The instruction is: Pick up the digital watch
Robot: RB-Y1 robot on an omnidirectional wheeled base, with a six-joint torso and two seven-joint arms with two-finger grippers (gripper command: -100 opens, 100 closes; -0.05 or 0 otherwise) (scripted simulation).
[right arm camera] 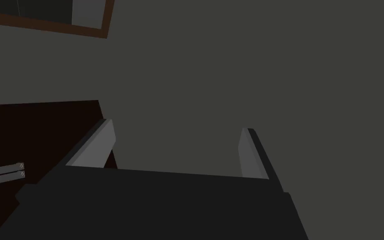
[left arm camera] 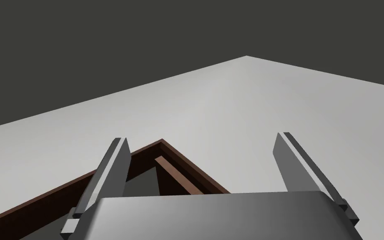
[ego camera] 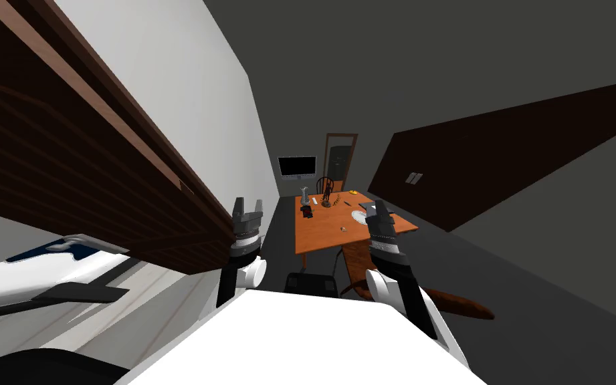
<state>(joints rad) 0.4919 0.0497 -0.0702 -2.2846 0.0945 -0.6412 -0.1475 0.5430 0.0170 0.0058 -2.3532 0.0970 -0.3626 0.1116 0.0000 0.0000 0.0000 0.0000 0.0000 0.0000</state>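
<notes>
Digital watch [ego camera: 307, 212]: tiny pale thing, lying near the table's near edge, left of the white plate. It is ahead of both claws, between them and well apart from each. Too small to read any detail.
Table [ego camera: 326, 237]: orange-brown top, ahead of the claws, its near end closest to the right claw.
Around the watch: a grey vase [ego camera: 305, 196] stands far beyond it, toward the table's far left. A dark figurine [ego camera: 327, 195] is further along the far end. A white plate [ego camera: 359, 215] lies toward the right claw's side.
Left claw [ego camera: 247, 207]: raised and pointing forward, off the table's left side, close beside a dark brown wood panel [ego camera: 65, 147]. Its fingers [left arm camera: 111, 166] stand wide apart, holding nothing.
Right claw [ego camera: 374, 210]: raised in front of the table's near right part, level with the plate in the head view. Its fingers [right arm camera: 95, 150] are spread wide, holding nothing.
</notes>
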